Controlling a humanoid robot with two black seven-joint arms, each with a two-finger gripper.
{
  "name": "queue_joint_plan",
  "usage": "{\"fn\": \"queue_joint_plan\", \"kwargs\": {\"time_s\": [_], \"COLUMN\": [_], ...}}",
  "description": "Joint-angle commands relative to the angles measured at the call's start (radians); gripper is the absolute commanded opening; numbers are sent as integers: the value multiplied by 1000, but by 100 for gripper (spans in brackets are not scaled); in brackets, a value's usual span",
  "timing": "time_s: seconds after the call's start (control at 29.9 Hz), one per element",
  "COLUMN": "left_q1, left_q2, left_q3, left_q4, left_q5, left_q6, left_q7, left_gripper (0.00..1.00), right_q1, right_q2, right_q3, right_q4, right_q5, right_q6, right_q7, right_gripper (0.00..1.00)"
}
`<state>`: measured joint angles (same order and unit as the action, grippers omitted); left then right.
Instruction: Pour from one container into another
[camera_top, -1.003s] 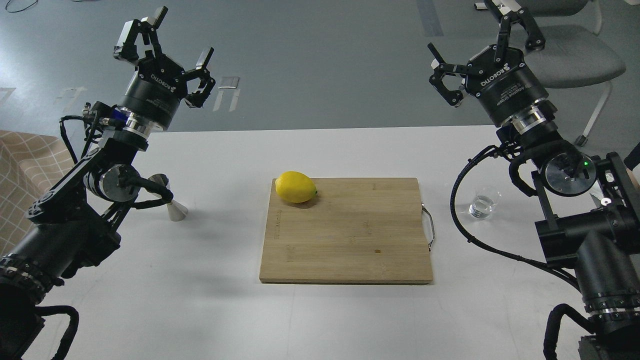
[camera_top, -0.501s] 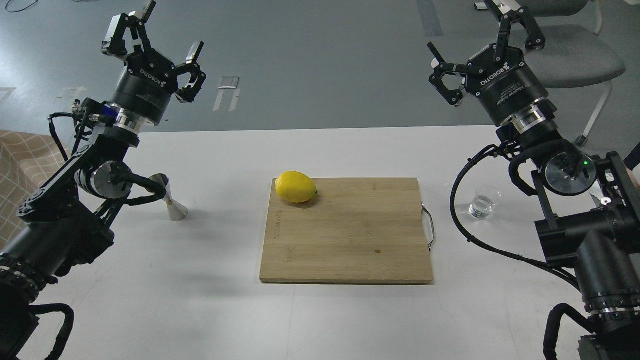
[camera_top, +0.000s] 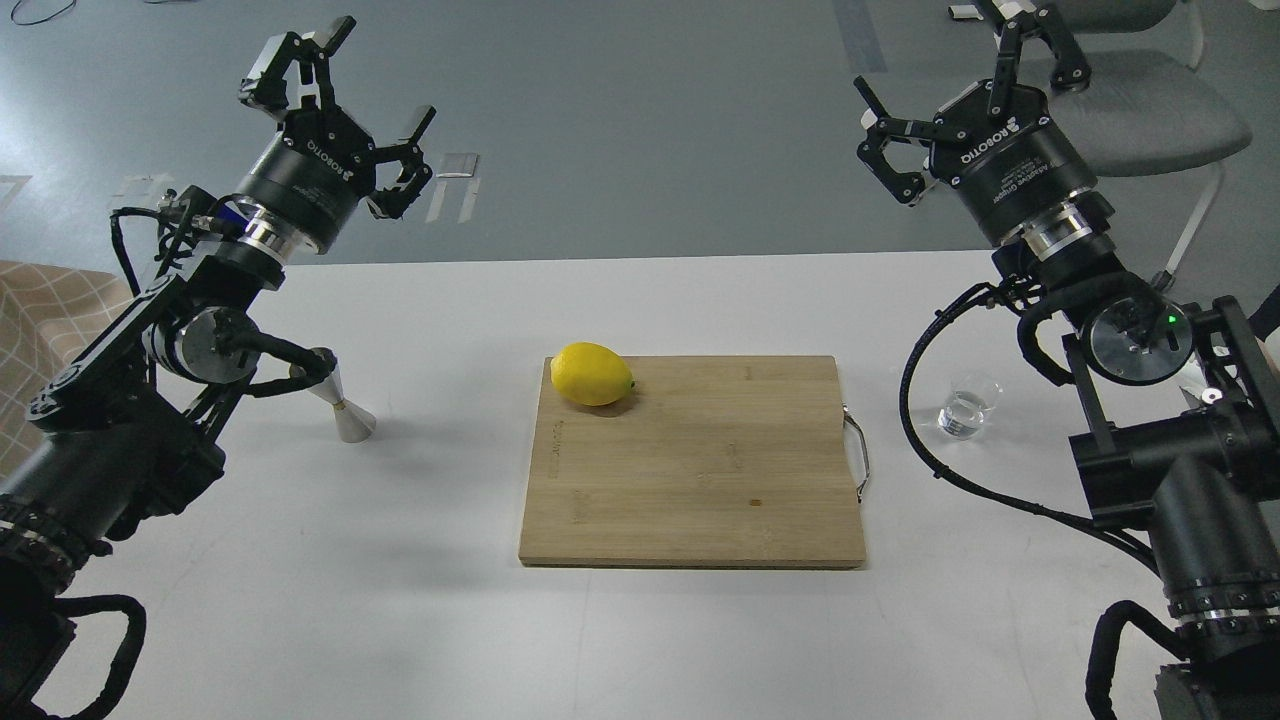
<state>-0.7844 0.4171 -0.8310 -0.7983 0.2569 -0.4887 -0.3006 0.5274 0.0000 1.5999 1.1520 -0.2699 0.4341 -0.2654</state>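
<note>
A: Item 1, our grippers. How do we list them?

B: Our left gripper (camera_top: 340, 85): black, 2 fingers spread wide, holding nothing, raised above the far left edge of the table (camera_top: 640, 630). Our right gripper (camera_top: 960, 70): same make, fingers likewise spread wide with nothing between them, raised above the far right edge. Neither touches any object.

A: Item 2, the surface?

B: The table: white, smooth, matte.

A: Item 3?

B: Cutting board (camera_top: 700, 480): pale wood, rectangular, flat at the table's centre, visible grain, with a thin metal handle (camera_top: 858, 455) on its right side.

A: Item 4?

B: Lemon (camera_top: 592, 374): bright yellow, oval, resting on the board's far left corner.

A: Item 5, the pouring vessel?

B: Glass tumbler (camera_top: 968, 405): clear, short, cylindrical, thick base, upright on the table right of the board, near our right arm's cable and well below our right gripper. Whether it holds liquid, we cannot tell.

A: Item 6, the receiver?

B: Jigger (camera_top: 340, 400): shiny steel, 2 cones joined at a narrow waist, standing left of the board, its upper cone partly behind our left arm's cable.
</note>
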Motion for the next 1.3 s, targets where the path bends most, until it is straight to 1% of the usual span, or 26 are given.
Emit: {"fn": "queue_joint_plan", "kwargs": {"time_s": [0.0,0.1,0.33,0.57,1.0,1.27], "left_q1": [2,4,8,16,17,17], "left_q2": [0,-3,0,2,3,31], "left_q3": [1,1,-2,-39,-39,-27], "left_q4": [-1,-1,-1,-4,-13,-16], "left_q5": [-28,-63,-91,-93,-91,-87], "left_q6": [0,0,0,0,0,0], "left_q7": [20,37,28,20,21,21], "left_gripper": [98,98,98,98,98,98], "right_q1": [-1,-3,-10,-12,-7,-7], "right_q2": [0,0,0,0,0,0], "right_q3": [-2,-2,-3,-3,-2,-2], "right_q4": [0,2,3,2,3,2], "right_q5": [0,0,1,1,3,3], "right_q6": [0,0,0,0,0,0], "right_q7": [0,0,0,0,0,0], "right_gripper": [100,100,100,100,100,100]}}
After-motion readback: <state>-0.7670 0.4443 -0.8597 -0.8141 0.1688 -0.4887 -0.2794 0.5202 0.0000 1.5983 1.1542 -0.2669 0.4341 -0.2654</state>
